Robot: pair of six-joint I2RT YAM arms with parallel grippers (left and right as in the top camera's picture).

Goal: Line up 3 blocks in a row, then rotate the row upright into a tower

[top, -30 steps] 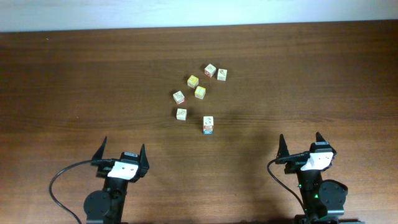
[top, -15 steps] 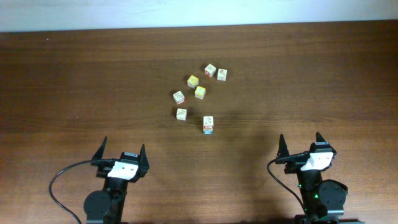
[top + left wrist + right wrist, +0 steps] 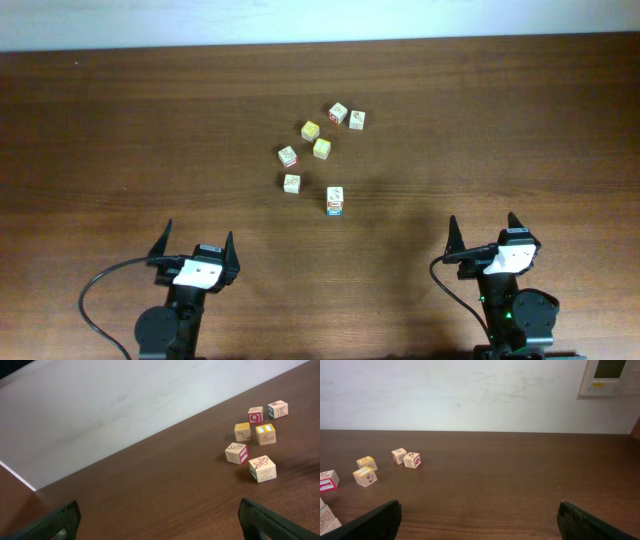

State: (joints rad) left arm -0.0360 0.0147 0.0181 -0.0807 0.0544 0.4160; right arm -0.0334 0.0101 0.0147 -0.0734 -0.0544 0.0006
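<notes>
Blocks [image 3: 291, 183]: likely light, hard, slick-faced.
Pinch opposite flat faces, near the yellow-topped cubes [image 3: 321, 148]; your left claw [image 3: 199, 230] and right claw [image 3: 482, 217] gape wide.

Surface: dark brown wooden table [image 3: 120, 120], grain running side to side.
Load: eight small picture cubes in a loose cluster near the middle, one stacked on another, the rest directly on the wood.
Far pair: red-lettered cube [image 3: 338, 112] just beside pale cube [image 3: 357, 120].
Middle pair: first yellow-topped cube [image 3: 310, 130], second yellow-topped cube [image 3: 321, 148], near each other.
Near group: red-marked cube [image 3: 288, 156], plain cream cube [image 3: 291, 183], blue-sided cube [image 3: 335, 200] with another cube on top, each apart from the others.
</notes>
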